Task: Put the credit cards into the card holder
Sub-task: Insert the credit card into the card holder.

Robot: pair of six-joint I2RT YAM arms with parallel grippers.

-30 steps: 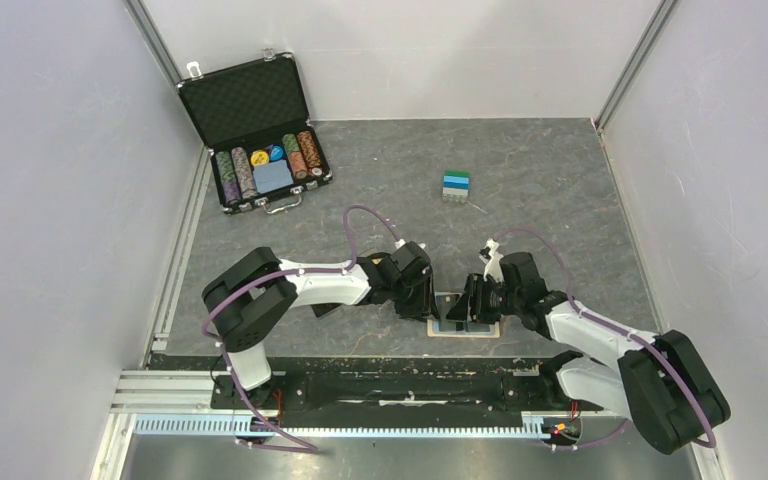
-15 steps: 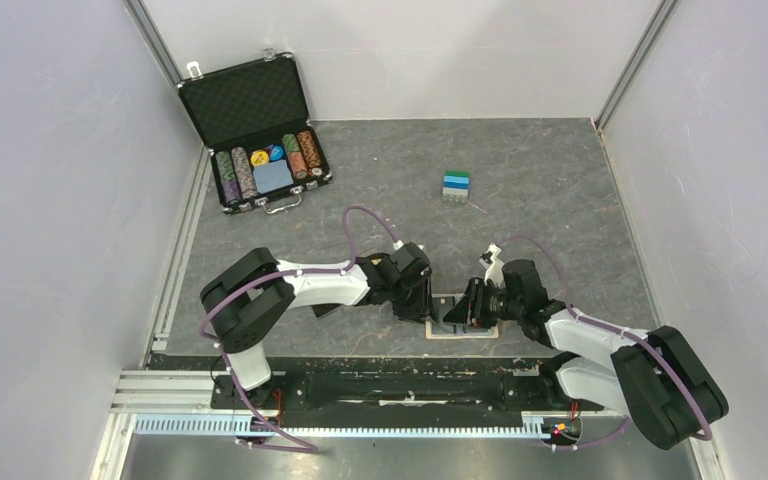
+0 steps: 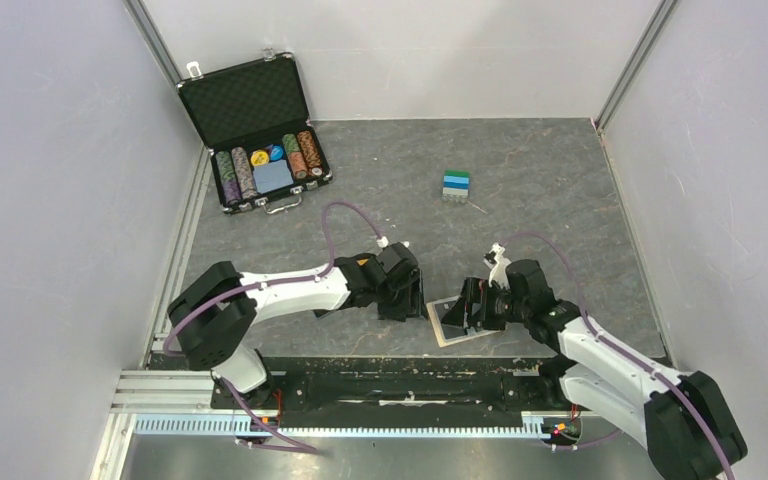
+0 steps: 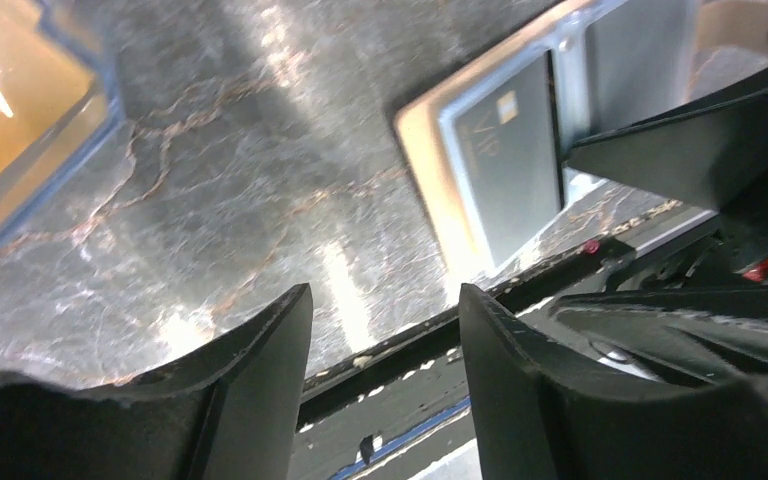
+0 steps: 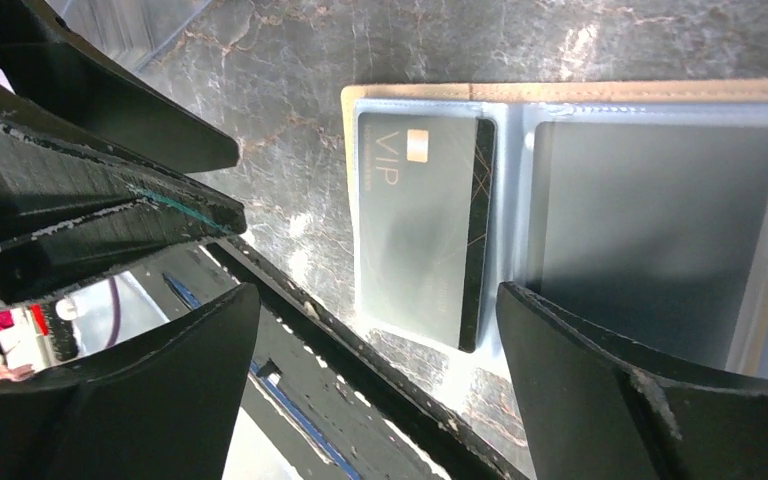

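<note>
The fingers [image 5: 620, 400] of the right gripper [image 5: 375, 300] are spread wide with nothing between them, and they hang just above the open card holder [image 5: 410, 92]. The left gripper [image 4: 385, 300] is also parted and empty. It sits low over the bare table [image 3: 560, 180], just to the left of the card holder and not touching it.

The card holder lies flat and unfolded at the near edge of the table, a little right of the middle, between the two grippers. Its clear inner sleeves face up. The left sleeve holds a dark grey card [image 5: 420, 230] with a gold chip and the letters VIP, pushed in so that it sits square inside the pocket. The right sleeve shows a plain dark grey panel [image 5: 650, 230]. This may be a second card seen from the back, but I cannot tell for sure.

So at least one card appears to be stowed, and neither gripper is carrying another. Far out on the table, well apart from the card holder, stands a small stack [image 3: 456, 185] with green, blue and white layers. It is too small to read, but I take it to be coloured toy blocks. An open chip case [image 3: 260, 150] stands at the far left and has no part in the task
</note>
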